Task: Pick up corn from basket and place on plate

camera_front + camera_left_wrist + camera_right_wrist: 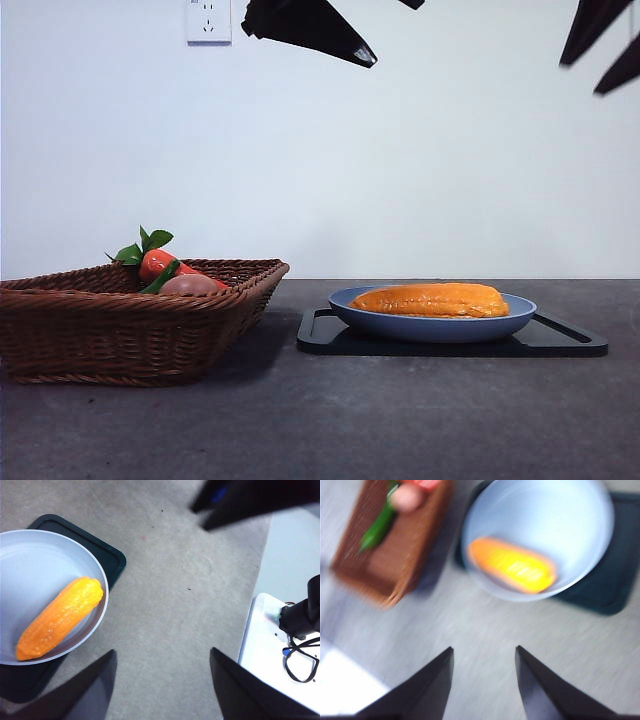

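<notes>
The corn [432, 300] is a long orange-yellow cob lying flat in the light-blue plate [420, 326], right of the basket [120, 330]. In the left wrist view the corn [60, 617] rests across the plate [30, 565]. My left gripper [162, 652] hangs high above the bare table beside the plate, open and holding nothing. In the blurred right wrist view, the corn [512, 571] lies in the plate [540, 515] with the basket [395, 550] beside it. My right gripper [484, 648] is open, empty and well above the table.
The plate stands on a flat black tray [560, 340]. In the basket lie a red-orange vegetable with green leaves [152, 262] and a brownish-pink rounded item [188, 285]. Dark arm tips [310, 28] [600, 40] show along the top edge. A white box [280, 650] stands off the table.
</notes>
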Tool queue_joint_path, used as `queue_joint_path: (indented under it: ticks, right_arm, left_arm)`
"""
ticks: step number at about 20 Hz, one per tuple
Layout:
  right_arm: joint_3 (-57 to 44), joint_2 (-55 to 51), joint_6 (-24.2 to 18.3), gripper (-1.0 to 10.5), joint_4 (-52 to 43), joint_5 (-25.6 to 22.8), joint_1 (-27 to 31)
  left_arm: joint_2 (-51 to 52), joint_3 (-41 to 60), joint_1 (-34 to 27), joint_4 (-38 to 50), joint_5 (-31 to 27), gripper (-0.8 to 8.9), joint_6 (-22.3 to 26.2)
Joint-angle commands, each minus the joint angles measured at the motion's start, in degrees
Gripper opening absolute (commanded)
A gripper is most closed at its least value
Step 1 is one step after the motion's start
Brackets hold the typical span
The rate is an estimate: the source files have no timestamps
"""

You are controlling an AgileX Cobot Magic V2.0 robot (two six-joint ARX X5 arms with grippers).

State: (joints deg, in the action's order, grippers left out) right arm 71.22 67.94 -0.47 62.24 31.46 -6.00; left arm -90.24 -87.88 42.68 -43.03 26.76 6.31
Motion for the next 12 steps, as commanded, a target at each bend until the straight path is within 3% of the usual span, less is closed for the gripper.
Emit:
queue_joint_path:
  ticks: [1, 6, 12]
  right_arm:
    - [-0.1, -2.8, -1.9, 1.6, 1.2, 0.0, -2.9]
    - [-5.3, -7.2, -2.7, 0.0, 0.9, 0.0, -6.7]
    - [-7.3, -7.3, -2.9, 0.0, 0.0, 0.1, -7.0]
  left_arm:
    - [0.0, -1.2, 0.1, 0.3, 0.0, 2.30, 0.5]
    - [0.0, -1.2, 0.0, -0.7, 0.0, 0.01, 0.5]
    - [0.0, -1.2, 0.0, -1.0, 0.0, 0.07, 0.5]
